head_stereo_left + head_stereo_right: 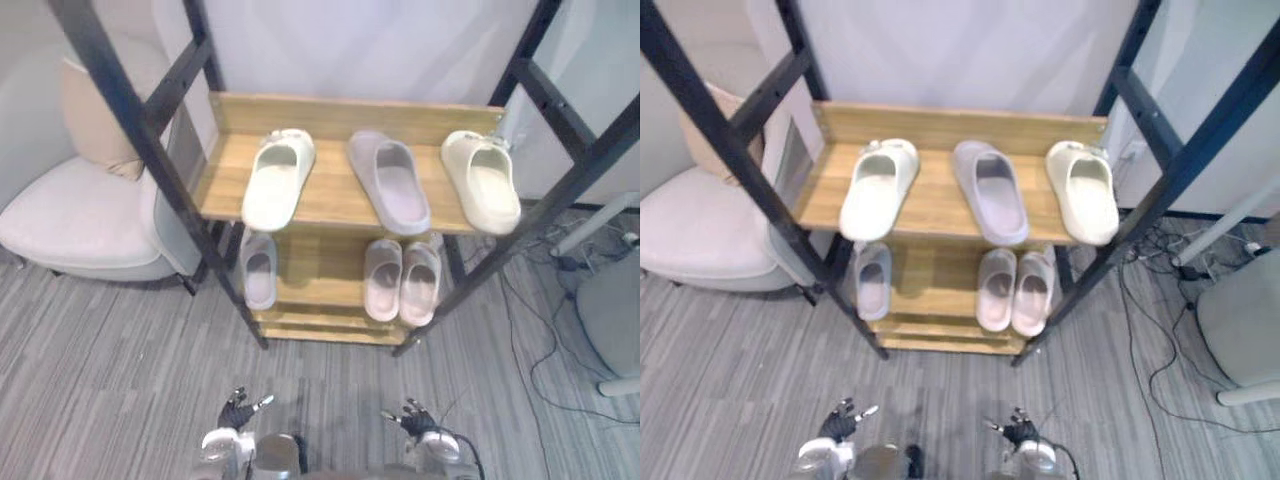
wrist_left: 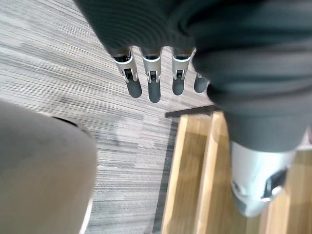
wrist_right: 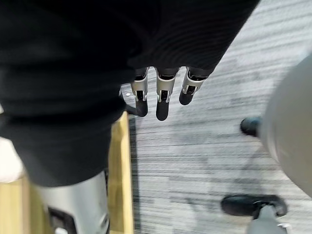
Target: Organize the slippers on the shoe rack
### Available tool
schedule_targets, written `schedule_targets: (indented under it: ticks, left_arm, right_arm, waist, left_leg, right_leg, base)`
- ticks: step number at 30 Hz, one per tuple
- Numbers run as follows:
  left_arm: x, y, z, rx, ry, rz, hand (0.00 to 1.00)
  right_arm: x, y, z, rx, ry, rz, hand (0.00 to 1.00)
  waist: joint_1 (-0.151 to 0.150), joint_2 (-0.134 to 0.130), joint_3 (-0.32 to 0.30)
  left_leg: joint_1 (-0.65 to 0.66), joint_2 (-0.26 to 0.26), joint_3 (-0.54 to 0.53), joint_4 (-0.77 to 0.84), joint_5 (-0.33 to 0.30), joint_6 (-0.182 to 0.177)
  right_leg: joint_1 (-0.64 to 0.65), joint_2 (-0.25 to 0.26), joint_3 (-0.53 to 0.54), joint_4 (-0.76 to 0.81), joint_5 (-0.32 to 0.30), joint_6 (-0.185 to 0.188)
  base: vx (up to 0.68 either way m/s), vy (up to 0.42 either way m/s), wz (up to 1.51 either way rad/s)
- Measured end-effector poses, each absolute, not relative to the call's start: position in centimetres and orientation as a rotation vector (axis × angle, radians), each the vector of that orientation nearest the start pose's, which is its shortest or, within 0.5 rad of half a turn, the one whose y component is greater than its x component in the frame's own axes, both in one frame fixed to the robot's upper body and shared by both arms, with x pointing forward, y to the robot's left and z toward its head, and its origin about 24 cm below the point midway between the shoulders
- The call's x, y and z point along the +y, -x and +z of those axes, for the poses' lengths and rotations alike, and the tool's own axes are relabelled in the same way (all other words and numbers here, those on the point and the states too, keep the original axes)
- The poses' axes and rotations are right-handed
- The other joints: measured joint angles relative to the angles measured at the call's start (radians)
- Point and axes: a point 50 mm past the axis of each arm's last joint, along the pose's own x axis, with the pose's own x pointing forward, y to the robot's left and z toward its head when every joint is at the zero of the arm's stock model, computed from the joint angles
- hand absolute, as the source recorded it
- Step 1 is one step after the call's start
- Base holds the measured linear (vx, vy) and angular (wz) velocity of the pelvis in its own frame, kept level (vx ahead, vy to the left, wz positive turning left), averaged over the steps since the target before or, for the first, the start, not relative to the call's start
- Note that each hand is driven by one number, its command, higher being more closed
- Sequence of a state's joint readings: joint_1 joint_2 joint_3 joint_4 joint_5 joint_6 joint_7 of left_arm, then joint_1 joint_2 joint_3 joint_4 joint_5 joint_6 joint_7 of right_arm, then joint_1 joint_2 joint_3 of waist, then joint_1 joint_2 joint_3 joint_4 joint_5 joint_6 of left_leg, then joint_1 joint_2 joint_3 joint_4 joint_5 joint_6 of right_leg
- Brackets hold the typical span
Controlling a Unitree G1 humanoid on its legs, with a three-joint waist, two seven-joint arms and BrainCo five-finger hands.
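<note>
Left eye view: shoe rack (image 1: 345,118), dark metal frame with wooden shelves, centre of frame. Upper shelf, left to right: left cream slipper (image 1: 276,185), lilac-grey slipper (image 1: 392,185), right cream slipper (image 1: 484,182); all three lie apart from one another, toes toward the back board. Lower shelf: single grey slipper (image 1: 258,270) at left; pale pink pair (image 1: 401,282) at right, side by side and touching. Cream armchair (image 1: 70,225) with beige cushion (image 1: 95,120) at left edge. Left hand (image 1: 238,409) at bottom edge left of centre and right hand (image 1: 414,416) at bottom edge right of centre, both over the striped carpet (image 1: 110,370), well short of the rack, fingers spread, holding nothing. Right eye view: same arrangement; loose cables (image 1: 1152,300) on the floor at right, grey office chair (image 1: 1240,325) at the right edge. Left wrist view: fingers (image 2: 154,90) straight and parted above the carpet, nothing held; a wooden edge of the rack lies beyond. Right wrist view: fingers (image 3: 162,105) straight and parted above the carpet, nothing held; black chair caster (image 3: 247,204) at lower right.
</note>
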State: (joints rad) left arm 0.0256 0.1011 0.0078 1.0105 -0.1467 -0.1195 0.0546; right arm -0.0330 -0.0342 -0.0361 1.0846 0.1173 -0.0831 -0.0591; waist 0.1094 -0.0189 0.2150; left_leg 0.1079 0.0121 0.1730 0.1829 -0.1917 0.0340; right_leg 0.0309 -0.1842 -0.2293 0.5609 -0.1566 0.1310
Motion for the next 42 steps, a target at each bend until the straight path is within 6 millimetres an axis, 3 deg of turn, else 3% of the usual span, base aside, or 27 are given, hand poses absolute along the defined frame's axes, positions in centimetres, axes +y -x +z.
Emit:
schedule_targets:
  ticks: [1,2,3,5,6,7,8,9,10,14,20,27,29,33,42]
  left_arm:
    - [19.4,-13.4,-14.6,0.910,0.010,0.189,0.00]
    - [19.5,-13.1,-14.7,0.919,0.003,0.188,0.00]
    - [19.7,-13.0,-14.7,0.923,-0.004,0.189,0.00]
    - [19.7,-12.9,-14.7,0.927,-0.015,0.178,0.00]
    - [19.7,-12.8,-14.7,0.926,-0.017,0.177,0.00]
    - [19.8,-12.8,-14.7,0.926,-0.020,0.178,0.00]
    - [20.0,-12.7,-14.7,0.927,-0.026,0.180,0.00]
    - [19.9,-12.6,-14.8,0.936,-0.023,0.183,0.00]
    - [19.3,-12.5,-15.0,0.941,-0.010,0.173,0.00]
    - [18.1,-12.3,-15.2,0.952,0.013,0.157,0.00]
    - [18.4,-12.3,-15.2,0.952,-0.014,0.147,0.00]
    - [18.5,-12.3,-15.2,0.953,-0.019,0.151,0.00]
    - [18.6,-12.3,-15.1,0.952,-0.022,0.155,0.00]
    - [19.1,-12.3,-15.1,0.951,-0.036,0.161,0.00]
    - [19.1,-11.9,-15.2,0.962,-0.057,0.143,0.00]
  right_arm:
    - [-16.9,-14.0,-15.1,0.967,-0.057,-0.161,0.00]
    - [-16.7,-13.8,-15.2,0.974,-0.062,-0.156,0.00]
    - [-16.6,-13.7,-15.3,0.976,-0.064,-0.154,0.00]
    - [-16.6,-13.9,-15.2,0.971,-0.063,-0.154,0.00]
    - [-16.6,-13.9,-15.2,0.970,-0.063,-0.153,0.00]
    - [-16.6,-13.8,-15.2,0.974,-0.062,-0.151,0.00]
    - [-16.5,-13.5,-15.3,0.982,-0.063,-0.150,0.00]
    - [-16.8,-13.4,-15.4,0.986,-0.056,-0.155,0.00]
    - [-17.5,-13.4,-15.3,0.987,-0.041,-0.164,0.00]
    - [-18.6,-13.1,-15.4,1.001,-0.015,-0.181,0.00]
    - [-18.7,-12.5,-15.6,1.014,-0.017,-0.188,0.00]
    - [-18.3,-13.1,-15.0,0.954,-0.022,-0.180,0.00]
    - [-18.0,-13.8,-14.4,0.901,-0.010,-0.157,0.00]
    - [-17.3,-16.0,-11.0,0.666,-0.003,-0.116,0.00]
    - [-18.1,-16.2,-5.1,0.375,0.064,-0.119,0.00]
  waist:
    - [-0.001,-0.003,0.000]
    - [-0.003,-0.014,-0.007]
    - [-0.006,-0.020,-0.011]
    - [-0.017,-0.018,-0.010]
    - [-0.020,-0.018,-0.011]
    - [-0.020,-0.026,-0.015]
    - [-0.020,-0.045,-0.025]
    - [-0.021,-0.043,-0.031]
    - [-0.022,-0.013,-0.037]
    - [-0.031,0.033,-0.046]
    - [-0.042,0.010,-0.046]
    - [-0.046,0.001,-0.044]
    - [-0.050,-0.004,-0.041]
    - [-0.053,-0.020,-0.038]
    - [-0.076,-0.016,-0.043]
  left_leg:
    - [0.015,-0.005,-0.001,-0.014,-0.003,0.005]
    - [0.044,-0.012,-0.004,-0.031,-0.011,0.009]
    - [0.065,-0.006,-0.020,-0.038,-0.012,0.010]
    - [0.076,0.016,-0.044,-0.039,-0.012,0.009]
    - [0.079,0.026,-0.051,-0.038,-0.012,0.008]
    - [0.081,0.021,-0.052,-0.038,-0.015,0.000]
    - [0.082,0.003,-0.061,-0.038,-0.021,-0.013]
    - [0.088,-0.001,-0.078,-0.039,-0.038,-0.038]
    - [0.092,0.020,-0.076,-0.038,-0.038,-0.040]
    - [0.081,0.048,-0.086,-0.041,-0.038,-0.042]
    - [0.086,0.046,-0.101,-0.042,-0.038,-0.046]
    - [0.094,0.014,-0.100,-0.043,-0.039,-0.046]
    - [0.095,0.011,-0.099,-0.050,-0.040,-0.045]
    - [0.102,0.009,-0.074,-0.077,-0.041,-0.047]
    - [0.102,0.019,-0.055,-0.078,-0.045,-0.054]
  right_leg:
    - [-0.020,-0.015,-0.014,0.049,-0.005,-0.005]
    - [-0.051,-0.044,-0.046,0.122,-0.051,-0.019]
    - [-0.061,-0.046,-0.074,0.120,-0.093,-0.027]
    - [-0.073,-0.023,-0.092,0.027,-0.113,-0.031]
    - [-0.076,-0.001,-0.084,-0.083,-0.103,-0.037]
    - [-0.074,0.013,-0.074,-0.188,-0.049,-0.050]
    - [-0.076,0.011,-0.055,-0.271,0.072,-0.074]
    - [-0.067,0.012,-0.059,-0.278,0.060,-0.069]
    - [-0.053,0.032,-0.061,-0.310,0.067,-0.073]
    - [0.008,0.085,-0.078,-0.465,0.132,-0.084]
    - [0.097,0.113,-0.092,-0.640,0.214,-0.080]
    - [0.109,0.083,-0.079,-0.652,0.239,-0.061]
    - [0.106,0.079,-0.074,-0.657,0.247,-0.058]
    - [0.083,0.080,-0.040,-0.658,0.268,-0.061]
    - [0.069,0.094,-0.014,-0.658,0.273,-0.063]
  base:
    - [0.17,-0.010,-0.03]
    - [0.16,-0.047,0.12]
    - [0.19,-0.071,0.20]
    - [0.14,-0.119,0.39]
    - [0.15,-0.150,0.43]
    - [0.12,-0.117,0.26]
    - [0.13,-0.140,0.14]
    - [0.14,-0.140,0.01]
    - [0.14,-0.140,0.00]
    - [0.10,-0.074,-0.03]
    - [0.02,-0.024,0.03]
    - [-0.04,0.052,-0.01]
    - [-0.06,0.028,-0.05]
    - [-0.08,0.008,-0.20]
    - [-0.01,-0.016,-0.11]
